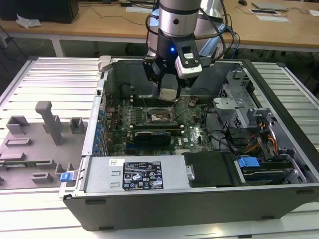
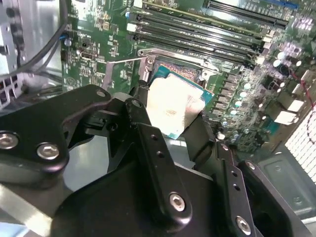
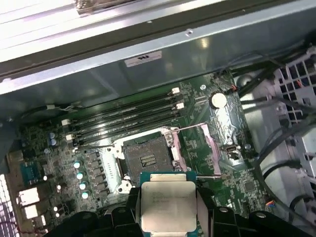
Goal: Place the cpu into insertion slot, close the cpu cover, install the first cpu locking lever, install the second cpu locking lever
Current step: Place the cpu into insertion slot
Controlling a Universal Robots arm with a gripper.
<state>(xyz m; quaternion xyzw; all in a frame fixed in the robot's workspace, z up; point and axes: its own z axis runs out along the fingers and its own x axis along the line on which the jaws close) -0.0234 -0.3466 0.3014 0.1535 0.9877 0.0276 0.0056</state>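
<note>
My gripper [image 1: 168, 94] hangs inside the open computer case, shut on the cpu [image 1: 168, 93], a flat square chip with a pale silver top. In both wrist views the cpu [image 3: 167, 206] [image 2: 174, 104] sits between the black fingers [image 2: 147, 143], held a little above the motherboard. The insertion slot [image 3: 147, 159] [image 1: 160, 117] lies bare just beyond the chip, a dark square socket with a contact field in its centre. The cpu cover [image 3: 211, 146], a thin metal frame, is swung open beside the slot. A thin wire lever [image 3: 206, 175] runs along the cover's edge.
Long memory slots [image 3: 123, 116] run beside the socket. A black expansion card [image 1: 154, 135] crosses the board. A power supply [image 1: 134, 174], a drive cage [image 1: 234, 107] and cables [image 1: 259, 139] fill the case. A grey fixture plate [image 1: 35, 144] lies at the exterior view's left.
</note>
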